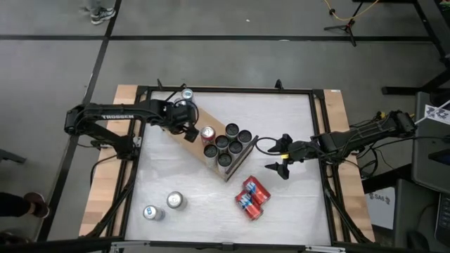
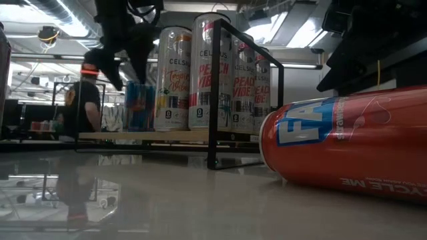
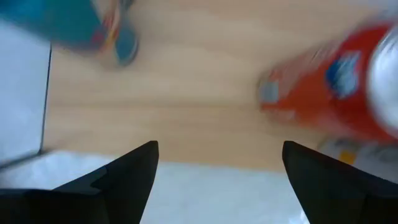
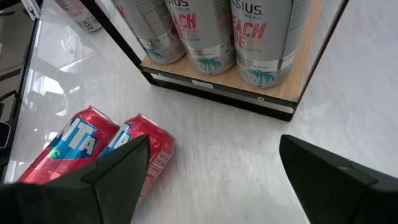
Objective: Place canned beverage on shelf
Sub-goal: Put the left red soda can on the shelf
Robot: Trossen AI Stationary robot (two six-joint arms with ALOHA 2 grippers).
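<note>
Light-wood shelf (image 1: 211, 137) on black wire frame sits diagonally mid-table, running from about 11 o'clock to 5 o'clock of table centre. Six silver cans (image 1: 228, 144) cluster at its 5 o'clock end; one red can (image 1: 208, 133) stands upright just at their 10 o'clock side, a blue can (image 1: 187, 94) near the shelf's far 11 o'clock end. Left gripper (image 1: 191, 133) hovers over the bare board beside the red can, fingers (image 3: 134, 171) spread wide, nothing between them. Right gripper (image 1: 279, 156) waits at 3 o'clock of the shelf, fingers wide apart and empty, above the white tabletop (image 1: 281, 204). Two red cans (image 1: 252, 195) lie on their sides, touching, at 5 o'clock. Two upright silver cans (image 1: 163, 206) stand at 7 o'clock, apart from the shelf. A person (image 2: 83, 100) stands beyond the table.
</note>
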